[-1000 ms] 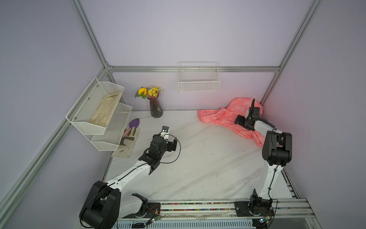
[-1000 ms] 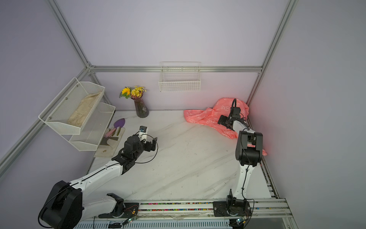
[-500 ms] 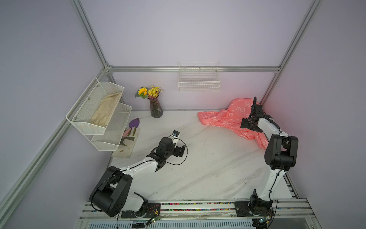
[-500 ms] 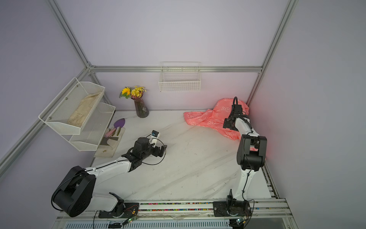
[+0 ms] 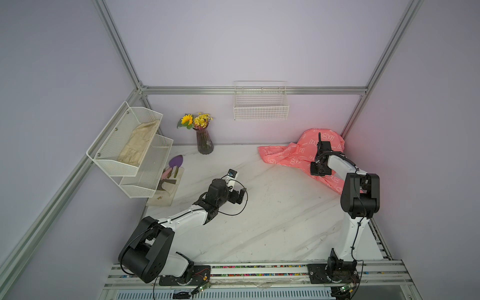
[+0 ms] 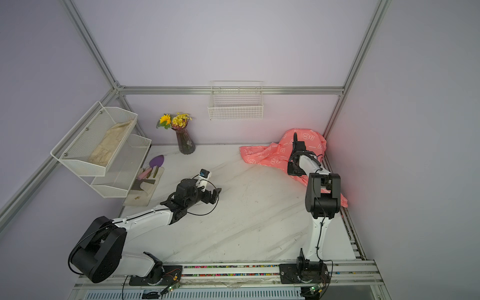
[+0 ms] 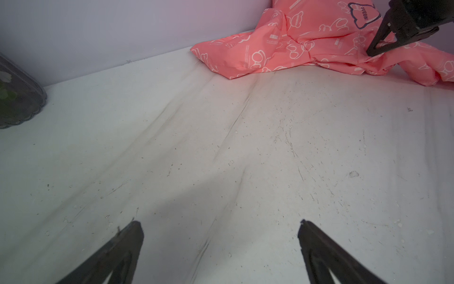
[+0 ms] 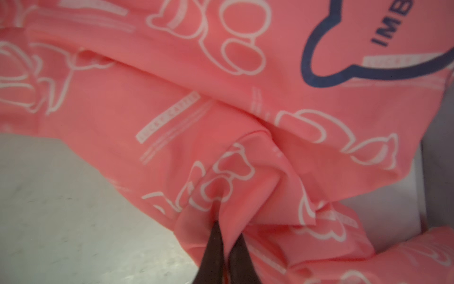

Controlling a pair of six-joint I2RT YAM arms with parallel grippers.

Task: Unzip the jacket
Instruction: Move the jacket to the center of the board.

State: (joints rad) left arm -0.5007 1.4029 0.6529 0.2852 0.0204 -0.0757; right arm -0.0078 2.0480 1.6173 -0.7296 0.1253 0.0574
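The coral-pink jacket (image 5: 288, 155) with white bear outlines lies crumpled in the back right corner, seen in both top views (image 6: 265, 155). Its dark bear logo (image 8: 368, 56) faces the right wrist camera, and no zipper shows. My right gripper (image 8: 227, 228) is shut on a raised fold of the jacket (image 8: 172, 110) near its front edge. The left wrist view shows it too, my right gripper (image 7: 371, 52) coming down onto the jacket (image 7: 282, 49). My left gripper (image 5: 241, 194) hangs open over bare table mid-left, far from the jacket, with nothing between its fingers (image 7: 134, 236).
A vase of yellow flowers (image 5: 204, 142) stands at the back wall. A white wire basket (image 5: 261, 109) hangs on that wall. At the left, a two-tier mesh shelf (image 5: 104, 158) holds a beige cloth (image 5: 139, 145). Below it lie a purple trowel (image 5: 176, 161) and small tools.
My right gripper has come down onto the jacket and shut on a fold of it. My left arm has stretched out lower and further right over the table, its gripper still open.
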